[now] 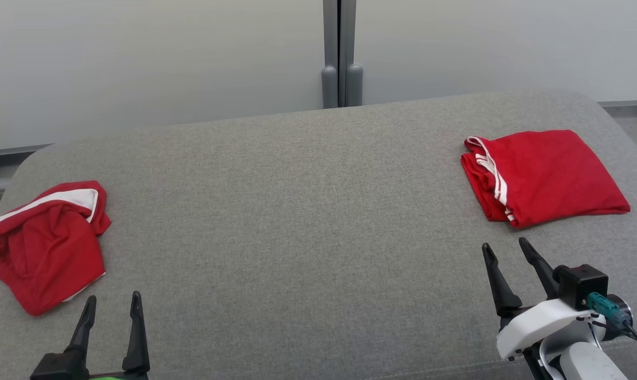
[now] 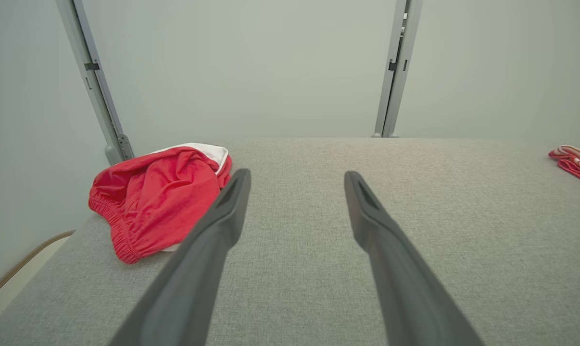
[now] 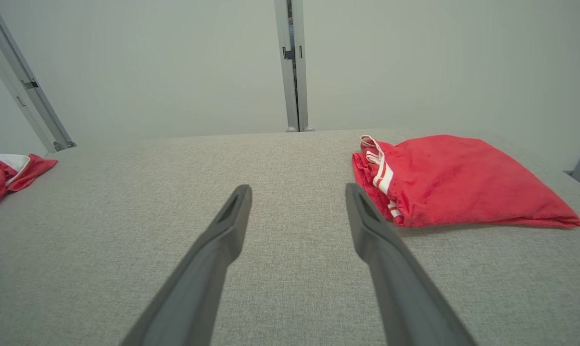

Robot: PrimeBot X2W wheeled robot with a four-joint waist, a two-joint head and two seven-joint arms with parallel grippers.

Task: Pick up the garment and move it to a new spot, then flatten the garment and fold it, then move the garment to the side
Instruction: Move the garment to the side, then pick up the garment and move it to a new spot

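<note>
Head view, crumpled red garment (image 1: 46,245): is lying bunched at the left end of the grey padded surface (image 1: 297,221), with a white band showing along its top. The picture's left edge is cutting part of it off.
Head view, folded red garment (image 1: 545,177): is lying flat at the far right of the surface, with white stripes running down its left fold. Its inner layers are hidden.
Head view, left gripper (image 1: 113,296): is pointing up the picture just right of the crumpled garment, not touching it. Its fingers are standing apart and holding nothing, and the bottom edge is cutting off its base.
Head view, right gripper (image 1: 505,244): is pointing at the folded garment from just short of its near edge, fingers spread and empty. Its pale arm is running out of the lower right corner.
Left wrist view: the two dark fingers are standing wide over bare cloth. The left finger's tip is covering a bit of the crumpled garment's edge. The folded garment is showing as a striped corner, cut by the right edge.
Right wrist view: the fingers are standing apart. The right finger is overlapping the folded garment's near corner, and it is hard to make out whether they are touching. The left edge is cutting off the crumpled garment.
</note>
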